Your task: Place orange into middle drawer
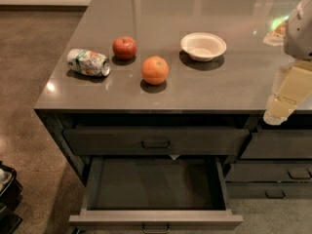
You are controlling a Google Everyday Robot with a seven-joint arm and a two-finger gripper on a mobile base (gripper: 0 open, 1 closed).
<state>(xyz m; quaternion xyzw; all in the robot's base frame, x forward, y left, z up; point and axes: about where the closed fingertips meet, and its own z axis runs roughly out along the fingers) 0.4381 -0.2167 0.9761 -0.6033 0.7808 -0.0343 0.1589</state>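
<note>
The orange [155, 70] sits on the grey countertop [229, 87], near its front edge and left of centre. The middle drawer [156, 221] below is pulled out, and its shallow dark tray is empty. My gripper [280, 106] hangs at the right edge of the view, over the counter's front edge. It is well to the right of the orange and holds nothing that I can see.
A red apple [125, 48] and a crushed can [88, 62] lying on its side are left of the orange. A white bowl [203, 46] stands behind and to its right. The top drawer [156, 141] is shut. Narrower drawers [278, 172] are at the right.
</note>
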